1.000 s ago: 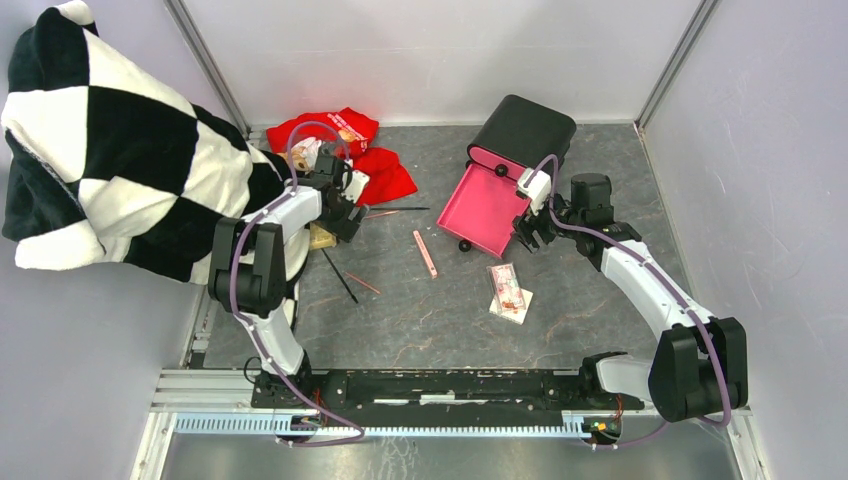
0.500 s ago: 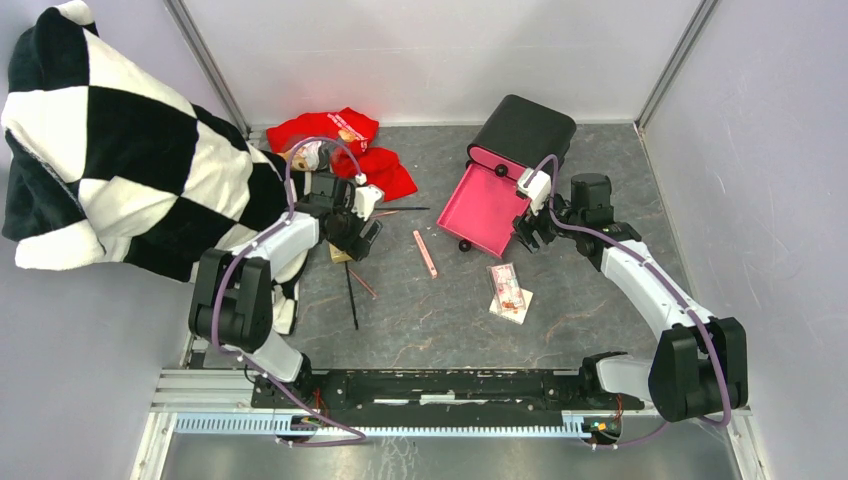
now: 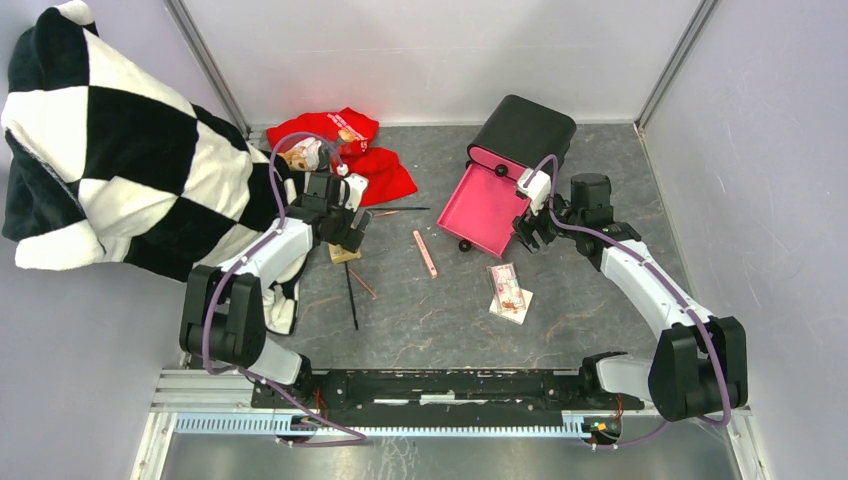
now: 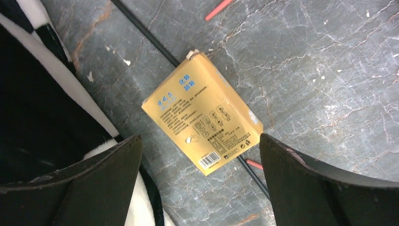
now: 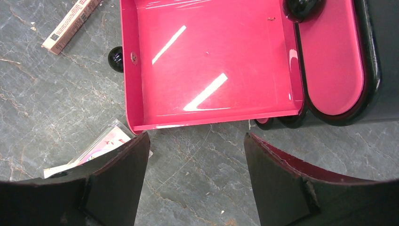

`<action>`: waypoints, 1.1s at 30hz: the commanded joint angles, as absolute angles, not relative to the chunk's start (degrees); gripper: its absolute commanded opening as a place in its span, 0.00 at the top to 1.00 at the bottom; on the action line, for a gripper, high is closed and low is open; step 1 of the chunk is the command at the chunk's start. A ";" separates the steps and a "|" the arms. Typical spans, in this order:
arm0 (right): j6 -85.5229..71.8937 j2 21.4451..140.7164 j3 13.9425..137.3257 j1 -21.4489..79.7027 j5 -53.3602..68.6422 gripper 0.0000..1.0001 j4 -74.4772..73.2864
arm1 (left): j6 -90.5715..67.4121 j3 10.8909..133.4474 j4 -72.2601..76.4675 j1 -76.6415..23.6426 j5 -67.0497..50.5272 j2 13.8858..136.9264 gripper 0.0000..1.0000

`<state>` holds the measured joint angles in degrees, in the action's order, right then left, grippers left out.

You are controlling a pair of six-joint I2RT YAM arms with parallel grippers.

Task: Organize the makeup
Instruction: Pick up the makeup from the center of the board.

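A yellow printed box (image 4: 202,117) lies flat on the grey table, across a thin black pencil (image 4: 150,35). My left gripper (image 4: 200,188) is open and empty just above the box. In the top view the gripper (image 3: 350,233) hovers by the box (image 3: 343,254), with the black pencil (image 3: 352,295) and a short red pencil (image 3: 364,284) beside it. A pink stick (image 3: 425,253) lies mid-table. A red-patterned packet (image 3: 508,290) on a white card lies right of centre. My right gripper (image 5: 195,188) is open and empty in front of the pulled-out pink drawer (image 5: 211,61).
The black box (image 3: 522,130) with pink drawers stands at the back right. A red cloth (image 3: 340,140) with a peach puff (image 3: 297,157) on it lies at the back left. A black-and-white checkered blanket (image 3: 110,150) covers the left side. Another thin pencil (image 3: 395,211) lies near the cloth.
My left gripper moved right and nearer, then eased back. The yellow box shifted right with it, and the black pencil swung more upright. The right arm has not moved.
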<state>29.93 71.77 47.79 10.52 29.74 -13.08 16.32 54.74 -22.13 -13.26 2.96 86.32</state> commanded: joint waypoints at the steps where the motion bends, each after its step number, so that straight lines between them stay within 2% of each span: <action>1: 30.58 72.07 49.92 10.86 29.78 0.20 -12.33 | 10.60 53.09 -21.02 -12.96 4.72 82.97 0.00; 24: 30.06 72.18 49.92 10.85 29.67 0.20 -12.39 | 3.82 57.00 -23.21 -7.65 -11.60 93.16 0.00; 33: 29.97 71.81 50.01 10.85 29.48 0.20 -12.38 | 5.12 59.08 -20.98 -7.91 -10.04 97.03 0.00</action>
<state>29.89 72.12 47.79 10.52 29.63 -13.13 6.00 56.99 -23.40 -7.75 -10.26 95.94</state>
